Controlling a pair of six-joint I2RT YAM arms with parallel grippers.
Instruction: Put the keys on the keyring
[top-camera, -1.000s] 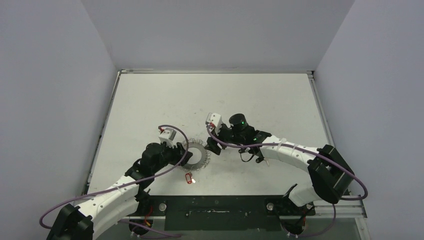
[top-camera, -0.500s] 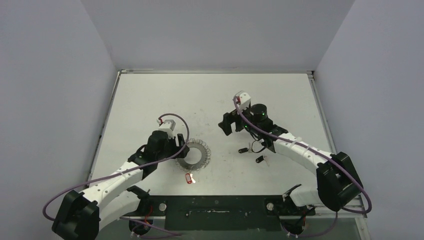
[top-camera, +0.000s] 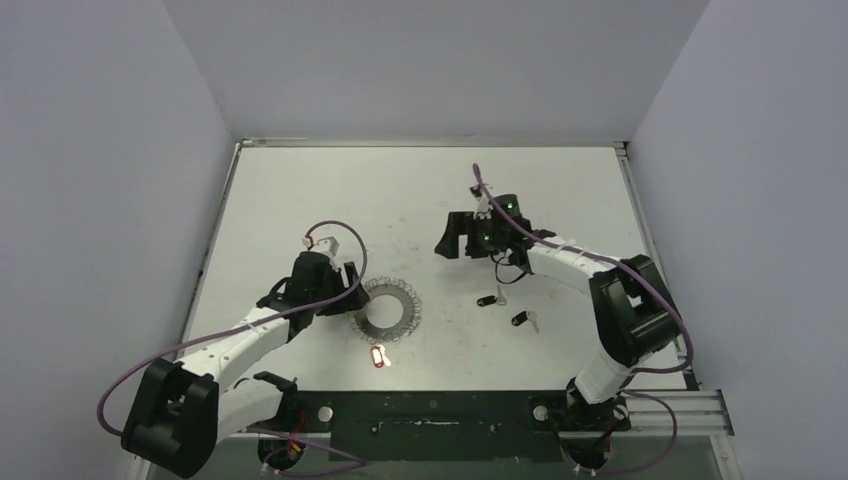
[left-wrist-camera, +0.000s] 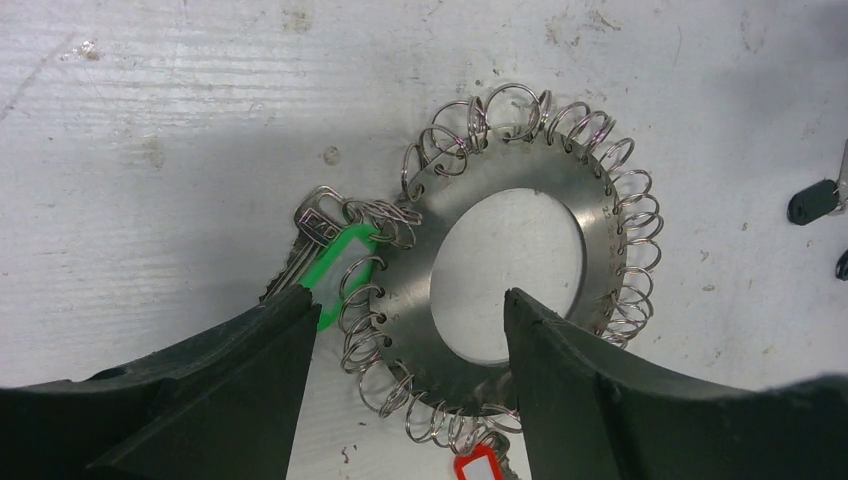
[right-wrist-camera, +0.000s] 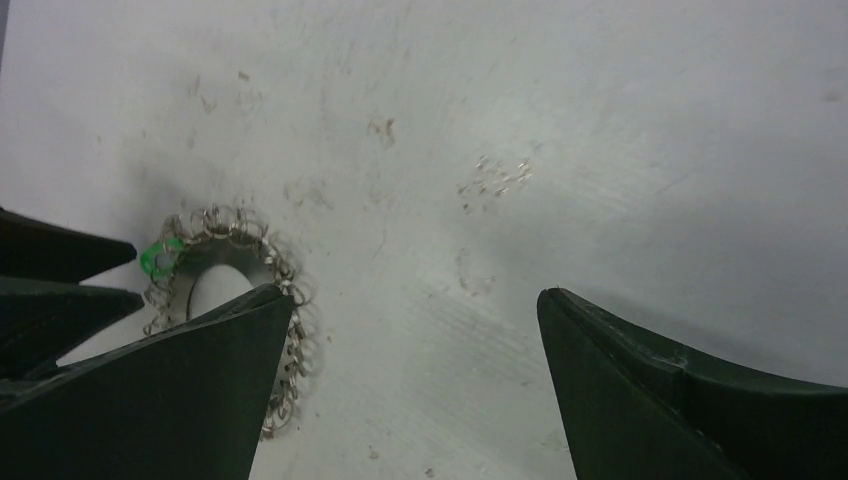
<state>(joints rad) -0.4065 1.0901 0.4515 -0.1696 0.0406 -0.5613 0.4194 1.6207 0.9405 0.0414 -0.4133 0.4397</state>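
Both tools are empty. Your left gripper (left-wrist-camera: 408, 300) hangs over the wide flat grey metal keyring (left-wrist-camera: 440, 300) with its frill of small wire loops. Its jaws are moderately spread: one tip sits by the bright-green plastic tag (left-wrist-camera: 340, 268), the other over the ring's centre hole, and nothing is clamped. Your right gripper (right-wrist-camera: 412, 295) is spread wide over bare white scuffed table (top-camera: 400, 200), far and right of the ring.

The keyring lies flat on the table, left of centre and just right of the left gripper. The two tiny keys with black plastic heads and short silver blades (top-camera: 488, 300) are loose on the table, right of the ring and on the near side of the right gripper. The nearer key (top-camera: 521, 319) lies a bit further right. A plain silver key (left-wrist-camera: 310, 225) appears to hang on a loop by the green tag, and a red-framed tag (left-wrist-camera: 478, 465) sits at the ring's near edge.

The step is probably to fetch a key with the right gripper.
- Bring the right gripper back toward the near side and centre it over one black head.
- Narrow the jaws first, since the key is far smaller than the gap.
- Pinch the head and leave the blade and its hole free.
- The two keys lie close together, so come straight down to avoid nudging the other.

Use the left gripper to pin the plate, not the loops, because they will flex and the ring will slide. Pick a free loop on the right side, facing the keys.
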